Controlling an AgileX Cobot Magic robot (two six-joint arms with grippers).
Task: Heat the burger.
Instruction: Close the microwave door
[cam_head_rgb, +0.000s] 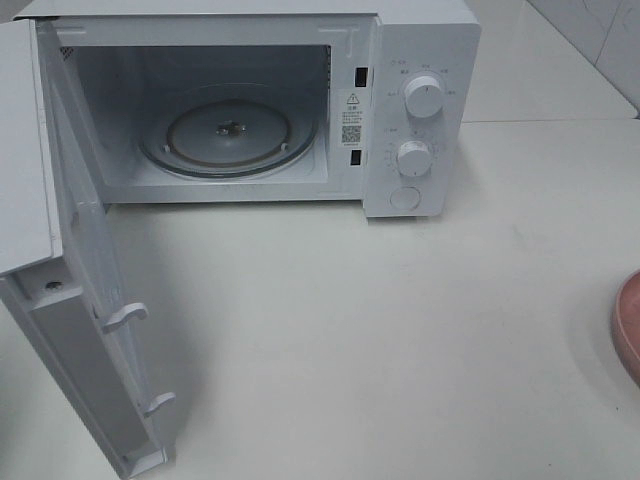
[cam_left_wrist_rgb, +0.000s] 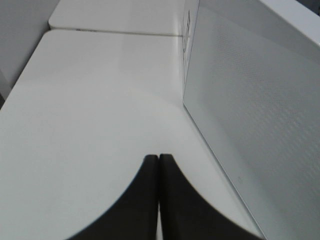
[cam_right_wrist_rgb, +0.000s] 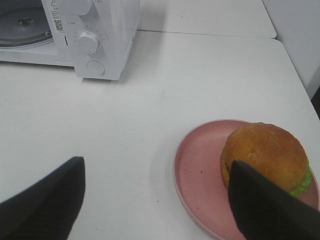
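Hovering with fingers spread, the right gripper (cam_right_wrist_rgb: 155, 200) is short of the burger (cam_right_wrist_rgb: 264, 155); the left gripper (cam_left_wrist_rgb: 158, 200) is clenched empty.

So the microwave (cam_head_rgb: 300, 100) sits at the back of the table (cam_head_rgb: 380, 340), with its door (cam_head_rgb: 70, 300) swung wide open to the left and sticking out toward the front. Inside, the turntable (cam_head_rgb: 230, 135) lies flat on the floor of the cavity. The two knobs (cam_head_rgb: 423, 97) are on the panel to the right of the opening, one above the other, with a button (cam_head_rgb: 405, 198) below them. Way off at the right edge of the table there's a plate (cam_right_wrist_rgb: 200, 170), and the burger (cam_right_wrist_rgb: 265, 155) sits on it, well apart from the microwave.
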